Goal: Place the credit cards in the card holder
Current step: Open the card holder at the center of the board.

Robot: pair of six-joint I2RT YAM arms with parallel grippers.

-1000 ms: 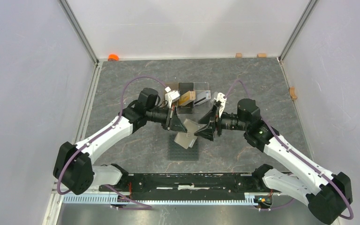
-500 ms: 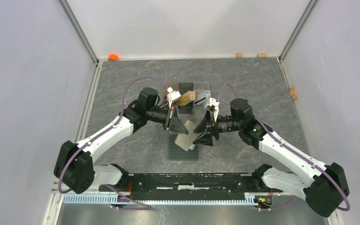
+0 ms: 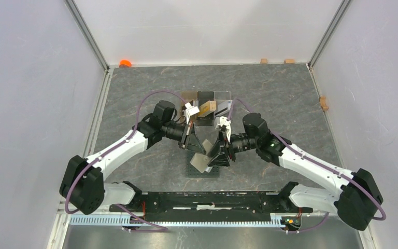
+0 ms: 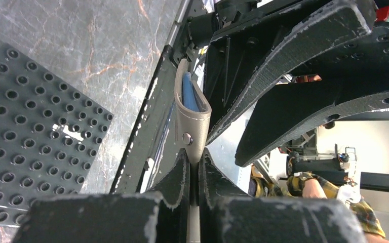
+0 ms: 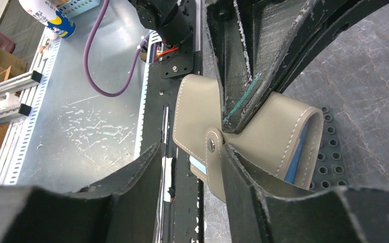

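STEP: opening the olive-taupe folding card holder (image 4: 189,119), held above the dark grey studded mat (image 4: 30,126) | LEFT gripper (image 4: 195,158): clamped on its edge | RIGHT gripper (image 5: 190,157): jaws apart, straddling the snap tab | NEXT: you pinch that tab and spread the pockets; the thin plastic credit cards (image 3: 205,108) wait far, in the clear stand (image 3: 224,102).

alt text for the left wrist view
The left gripper pinches the near edge of the olive card holder, seen edge-on with blue lining showing inside. The open right gripper reaches in from the upper right beside it, and a grey studded mat lies on the marbled table at left.
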